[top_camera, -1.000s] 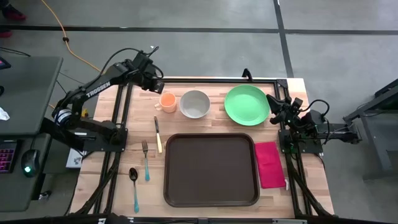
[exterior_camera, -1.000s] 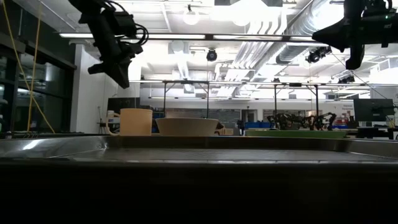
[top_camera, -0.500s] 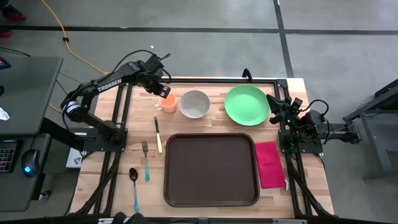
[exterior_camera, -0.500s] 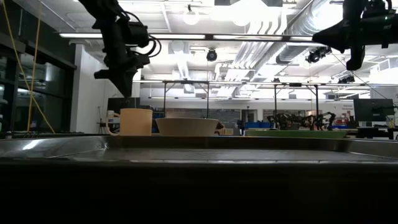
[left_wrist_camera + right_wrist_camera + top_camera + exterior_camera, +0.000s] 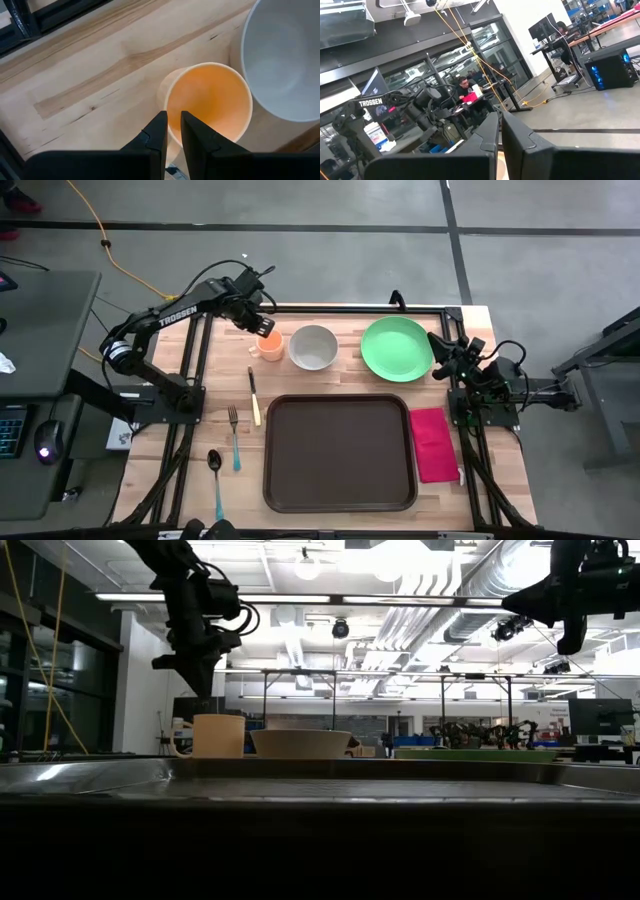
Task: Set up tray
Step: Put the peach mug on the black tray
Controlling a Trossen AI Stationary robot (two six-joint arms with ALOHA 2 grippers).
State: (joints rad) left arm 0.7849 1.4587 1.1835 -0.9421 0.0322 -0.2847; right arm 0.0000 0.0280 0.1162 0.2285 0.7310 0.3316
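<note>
Tray (image 5: 340,452) at lower centre of the high view, empty, flat on the table (image 5: 330,378). Probably stiff, light plastic, slick-faced; best taken by the raised rim, though likely meant to stay put. Left gripper (image 5: 263,328) upper left, poised above the orange cup (image 5: 269,344), fingers (image 5: 157,135) nearly together, holding nothing. Right gripper (image 5: 438,345) at right edge beside the green plate (image 5: 397,348), closed, empty.
</note>
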